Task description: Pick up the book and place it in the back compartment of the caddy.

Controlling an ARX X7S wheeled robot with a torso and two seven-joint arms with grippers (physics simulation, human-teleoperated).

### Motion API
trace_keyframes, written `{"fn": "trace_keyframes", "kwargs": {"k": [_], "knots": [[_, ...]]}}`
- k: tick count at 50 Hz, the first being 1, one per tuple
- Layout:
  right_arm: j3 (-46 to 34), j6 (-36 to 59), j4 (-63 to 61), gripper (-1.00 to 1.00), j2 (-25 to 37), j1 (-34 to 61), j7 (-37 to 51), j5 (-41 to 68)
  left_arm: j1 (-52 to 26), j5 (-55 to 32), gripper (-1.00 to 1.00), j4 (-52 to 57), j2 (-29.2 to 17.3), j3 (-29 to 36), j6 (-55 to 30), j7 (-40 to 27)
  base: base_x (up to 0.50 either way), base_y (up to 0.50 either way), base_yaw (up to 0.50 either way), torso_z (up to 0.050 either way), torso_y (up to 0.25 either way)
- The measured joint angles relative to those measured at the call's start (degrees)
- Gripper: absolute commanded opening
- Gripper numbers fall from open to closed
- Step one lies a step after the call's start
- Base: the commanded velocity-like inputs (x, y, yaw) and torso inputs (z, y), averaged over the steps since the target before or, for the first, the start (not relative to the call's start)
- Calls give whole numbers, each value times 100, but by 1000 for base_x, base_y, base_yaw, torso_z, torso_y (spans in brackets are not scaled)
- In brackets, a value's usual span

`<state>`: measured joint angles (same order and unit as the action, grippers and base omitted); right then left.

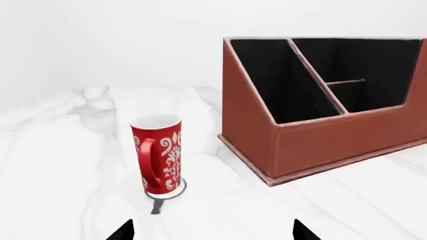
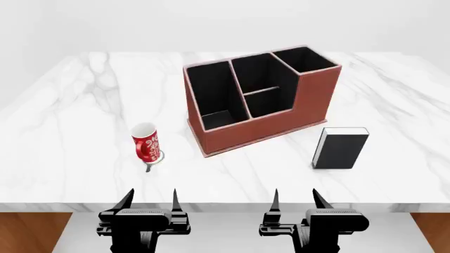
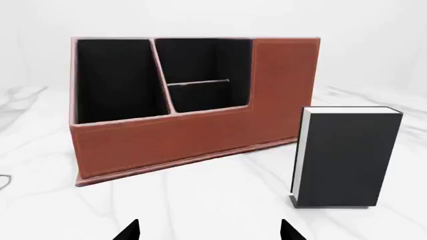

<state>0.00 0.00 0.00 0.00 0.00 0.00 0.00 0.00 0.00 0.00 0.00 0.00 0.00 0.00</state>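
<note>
- From the head camera I see a white marble table (image 2: 63, 116) with both of my arms held low at its near edge, touching nothing.
- My left gripper (image 2: 149, 199) has its two dark fingers spread with nothing between them; the left wrist view shows only the two fingertips (image 1: 122, 231) poking in, the rest cut off.
- My right gripper (image 2: 296, 198) is likewise spread and empty, with only its tips visible in the right wrist view.
- The book (image 2: 341, 148), dark grey-black with white page edges, stands upright on the table, on my right, just in front of the caddy's taller end and apart from it. Its cover is plain; I can make out no title.
- The caddy (image 2: 260, 124), red-brown with black lining, sits at the table's middle, turned at an angle.
- The back compartment (image 2: 258, 75) lies in the middle bay behind a low cross divider. Its floor is hidden by the walls in every view.
- The tall end section's inside is out of sight from the right wrist view, which shows only its outer wall.
- A red patterned mug (image 2: 145, 142) stands on my left, well apart from the caddy. A small grey thing pokes out at its base; I cannot tell what it is.
</note>
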Motion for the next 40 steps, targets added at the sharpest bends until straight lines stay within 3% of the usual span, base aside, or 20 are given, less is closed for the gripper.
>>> {"fn": "trace_keyframes", "kwargs": {"k": [40], "knots": [[-397, -34, 63, 100, 316, 3, 284, 360, -44, -380, 100, 18, -270, 338, -256, -509, 0, 0, 0, 0, 0]]}}
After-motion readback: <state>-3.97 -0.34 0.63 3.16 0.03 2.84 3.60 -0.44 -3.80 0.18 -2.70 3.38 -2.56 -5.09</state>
